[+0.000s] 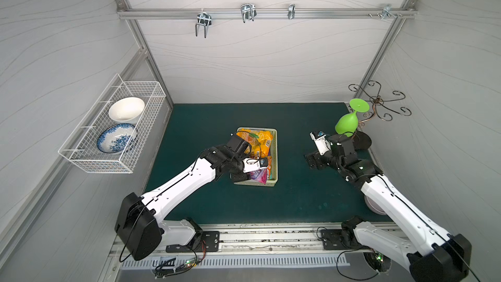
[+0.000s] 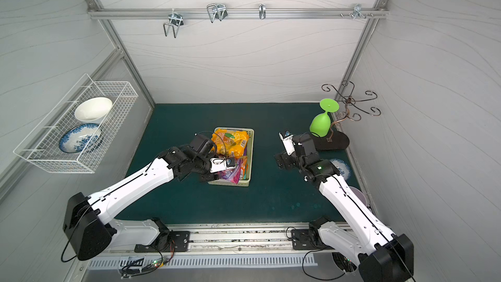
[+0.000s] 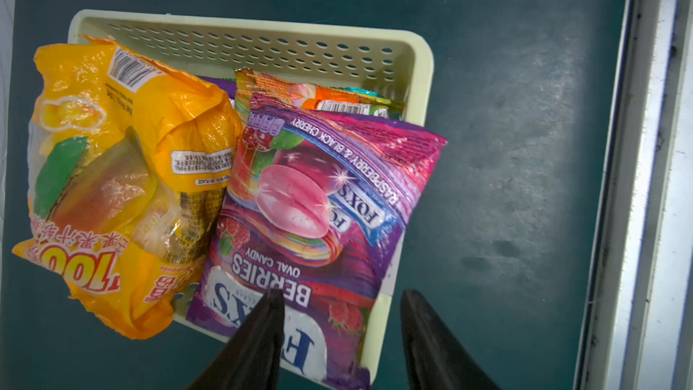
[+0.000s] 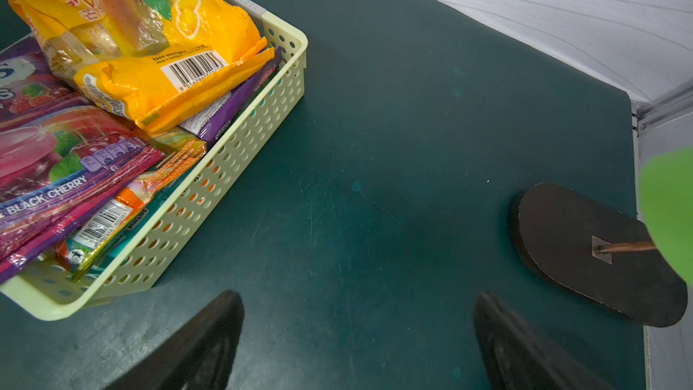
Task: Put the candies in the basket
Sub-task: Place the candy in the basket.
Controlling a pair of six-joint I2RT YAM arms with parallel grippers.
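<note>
Apparently the step in hand was the placing of a bag, at its very end. The left tool (image 3: pixel 343 296) hung over the end of the basket (image 3: pixel 262 46) nearer to the robot. Its jaws were spread apart and nothing was pinched between them. One finger tip stood over the lower edge of the purple FOX'S bag (image 3: pixel 311 200), but I could not tell whether it touched the bag.

This bag lay on top of the other candies (image 3: pixel 337 101), with a corner and its lower edge passing over the rim. Beside it the orange bag (image 3: pixel 112 166) also lay on the pile and hung out over the rim.

The basket stood near the middle of the table (image 1: pixel 298 199). In both top views no bag showed on the bare table, so I judged the task nearly complete.

The right tool (image 4: pixel 358 296) was spread wide and empty, above the table between the basket and the black stand base (image 4: pixel 596 253).

The next move, I think, called for raising the left tool straight up, so that its fingers would not drag the glossy bag out. After that, the overhanging edges perhaps needed a push inward.
</note>
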